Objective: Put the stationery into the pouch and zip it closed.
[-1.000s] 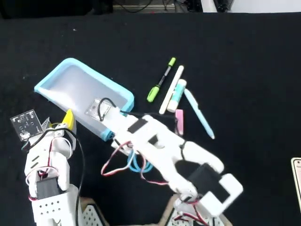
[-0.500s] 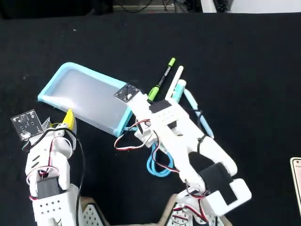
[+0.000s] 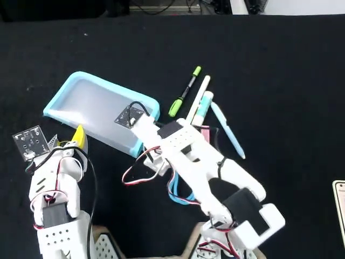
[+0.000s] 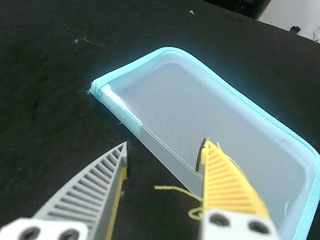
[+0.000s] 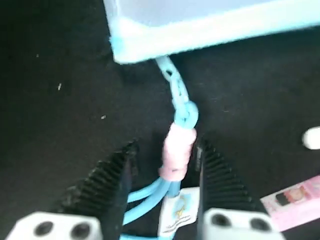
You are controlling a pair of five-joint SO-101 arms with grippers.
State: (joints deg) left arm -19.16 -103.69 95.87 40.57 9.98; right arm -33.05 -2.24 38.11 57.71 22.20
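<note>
The pale translucent pouch (image 3: 91, 108) with blue trim lies flat at the table's left. In the right wrist view its corner (image 5: 200, 25) trails a blue zip cord with a pink bead (image 5: 177, 150). My right gripper (image 5: 166, 146) is open, with the bead between its black fingers and close against one of them. My right arm (image 3: 183, 156) stretches over to the pouch's near right corner. A green highlighter (image 3: 182, 94), white pen (image 3: 197, 102), teal-white stick (image 3: 204, 110), blue pen (image 3: 229, 132) and pink eraser (image 3: 205, 132) lie right of the pouch. My left gripper (image 4: 165, 145) is open just before the pouch (image 4: 200, 115).
The black table (image 3: 280, 65) has free room to the right and at the back. A pale card (image 3: 339, 199) shows at the right edge. The blue cord loop (image 3: 172, 189) and the arm's wires lie under my right arm.
The pouch has turned a little but stayed in about the same place. My right arm swung right toward the pens, then back left to the pouch's corner. The left arm stayed still.
</note>
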